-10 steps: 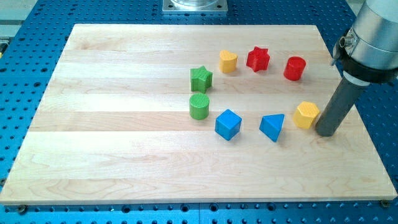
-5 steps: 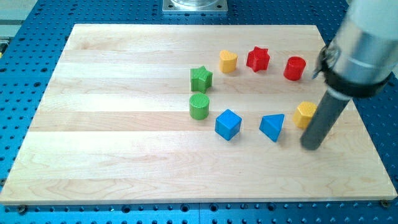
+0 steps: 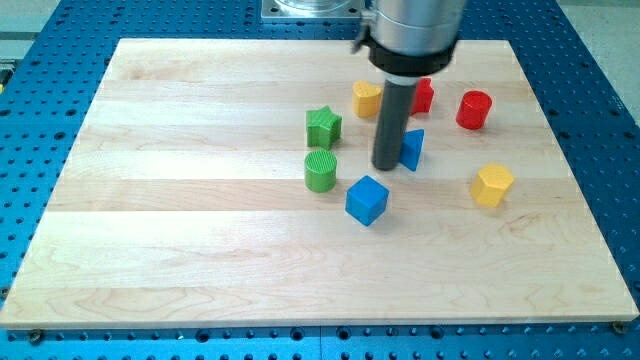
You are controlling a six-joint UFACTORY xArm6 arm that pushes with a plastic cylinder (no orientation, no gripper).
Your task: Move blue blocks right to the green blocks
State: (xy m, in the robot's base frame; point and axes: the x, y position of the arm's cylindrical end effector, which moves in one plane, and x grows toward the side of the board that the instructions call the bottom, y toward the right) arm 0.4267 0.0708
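My tip point(image 3: 386, 166), a bare rod with no gripper to part or close, stood touching the blue triangular block point(image 3: 412, 148) at its 9 o'clock side, the green cylinder point(image 3: 320, 171) farther toward 9 o'clock.

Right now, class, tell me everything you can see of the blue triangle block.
The blue triangle block is a small, solid-coloured wedge that looks like plastic. It sits on the wooden board, its left part hidden behind the dark rod. My tip is against its left side, apparently touching. The red star lies above it, the blue cube below-left.
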